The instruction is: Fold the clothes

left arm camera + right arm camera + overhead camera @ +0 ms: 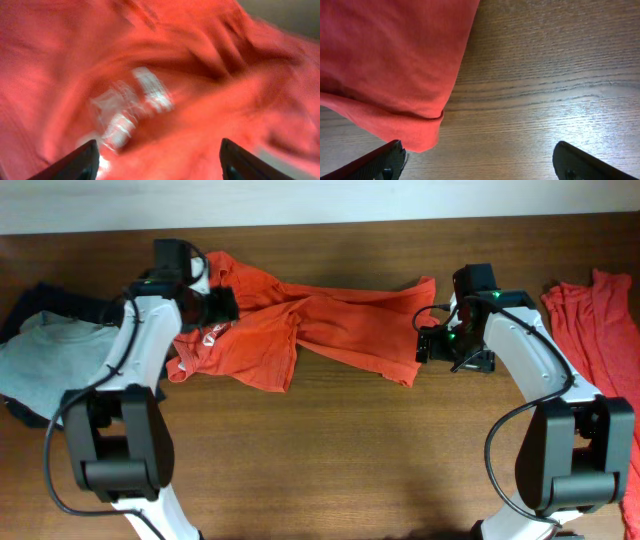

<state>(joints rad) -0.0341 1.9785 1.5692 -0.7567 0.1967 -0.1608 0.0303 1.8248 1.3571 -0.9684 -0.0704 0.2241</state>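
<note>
The clothes, an orange-red T-shirt [300, 330], lie crumpled across the back middle of the table, with a white logo [212, 333] showing near the left end. My left gripper [228, 305] hovers over the shirt's left part. In the blurred left wrist view its fingers [80, 162] stand wide apart and open over the fabric [210, 100] and white lettering [150, 90]. My right gripper [425, 345] is at the shirt's right edge, open. Its left finger [385, 162] is beside the hem corner [420, 135] and bare wood lies between the jaws.
A pale grey-blue tee [45, 360] lies on dark navy garments [50, 300] at the far left. Another orange-red garment [595, 320] lies at the right edge. Brown wooden tabletop [350, 450] stretches across the front between the two arm bases.
</note>
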